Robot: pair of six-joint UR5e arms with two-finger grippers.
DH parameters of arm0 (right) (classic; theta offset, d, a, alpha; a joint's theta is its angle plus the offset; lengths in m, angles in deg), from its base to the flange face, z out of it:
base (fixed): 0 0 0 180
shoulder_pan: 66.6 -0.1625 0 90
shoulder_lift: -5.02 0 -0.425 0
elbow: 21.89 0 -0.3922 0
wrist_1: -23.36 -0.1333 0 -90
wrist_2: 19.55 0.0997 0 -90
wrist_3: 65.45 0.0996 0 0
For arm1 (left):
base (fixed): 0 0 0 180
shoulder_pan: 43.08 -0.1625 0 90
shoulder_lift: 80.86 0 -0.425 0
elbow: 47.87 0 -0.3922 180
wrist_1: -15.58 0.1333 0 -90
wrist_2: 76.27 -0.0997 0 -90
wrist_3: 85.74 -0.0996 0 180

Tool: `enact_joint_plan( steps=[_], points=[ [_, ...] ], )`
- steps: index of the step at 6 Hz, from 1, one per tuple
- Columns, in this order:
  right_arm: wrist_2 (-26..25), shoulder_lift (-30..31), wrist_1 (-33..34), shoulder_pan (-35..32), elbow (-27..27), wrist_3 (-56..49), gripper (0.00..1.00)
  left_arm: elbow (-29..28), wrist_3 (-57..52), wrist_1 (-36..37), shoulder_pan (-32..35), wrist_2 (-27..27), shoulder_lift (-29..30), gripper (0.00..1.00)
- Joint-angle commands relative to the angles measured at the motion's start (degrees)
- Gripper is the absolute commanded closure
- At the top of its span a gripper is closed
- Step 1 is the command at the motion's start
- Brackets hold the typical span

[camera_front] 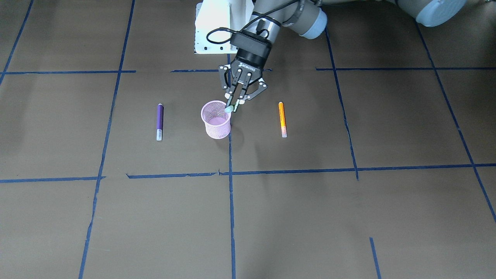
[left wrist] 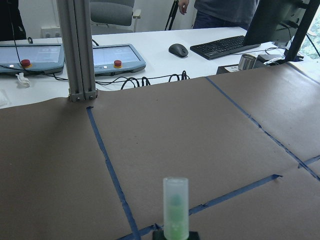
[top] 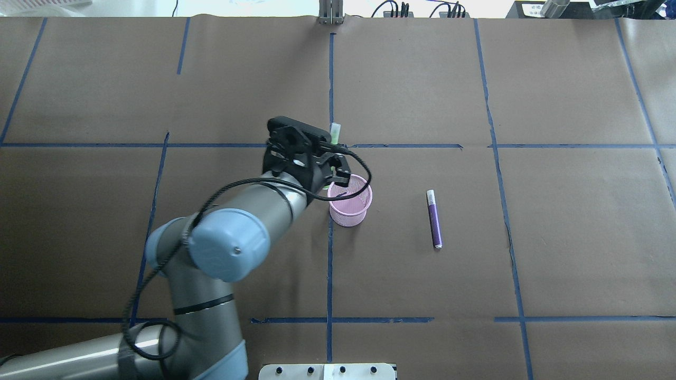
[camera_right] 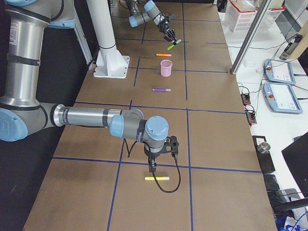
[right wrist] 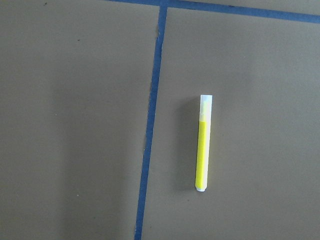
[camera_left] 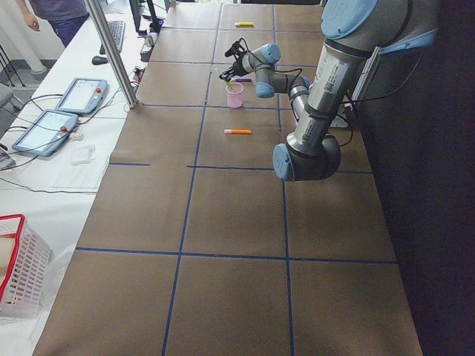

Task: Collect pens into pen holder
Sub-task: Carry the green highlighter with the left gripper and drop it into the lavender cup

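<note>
A release here could have gone wrong. The bright green highlighter-like pen with its translucent whitish cap sat at a slant, green end just over the upper-right rim of the small round pink wire-mesh pen holder at the centre of the front-facing frame. Dropped so, it might have struck the rim, bounced onto the brown paper-covered table or tipped the light cup. The left gripper was clenched nearly closed, fingertips pinching that pen. Whether the right gripper was clenched could not be told
</note>
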Motion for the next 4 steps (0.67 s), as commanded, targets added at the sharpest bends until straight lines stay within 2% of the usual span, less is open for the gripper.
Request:
enact_joint_plan(
  steps=[1, 2, 3, 4],
  points=[
    [0.0, 0.0, 0.0, 0.0, 0.1, 0.0, 0.0, -5.7, 2.5, -0.1, -1.0, -2.8, 3.6, 0.94],
    [0.0, 0.0, 0.0, 0.0, 0.1, 0.0, 0.0, -6.0, 2.6, -0.2, -3.3, -4.0, 3.5, 0.92],
    [-0.1, 0.0, 0.0, 0.0, 0.1, 0.0, 0.0, -6.0, 2.7, -0.3, -4.7, -4.8, 3.5, 0.81],
    [0.0, -0.1, -0.1, 0.0, 0.1, 0.0, 0.0, -5.7, 2.8, -0.3, -5.3, -4.7, 3.8, 0.3]
  ],
)
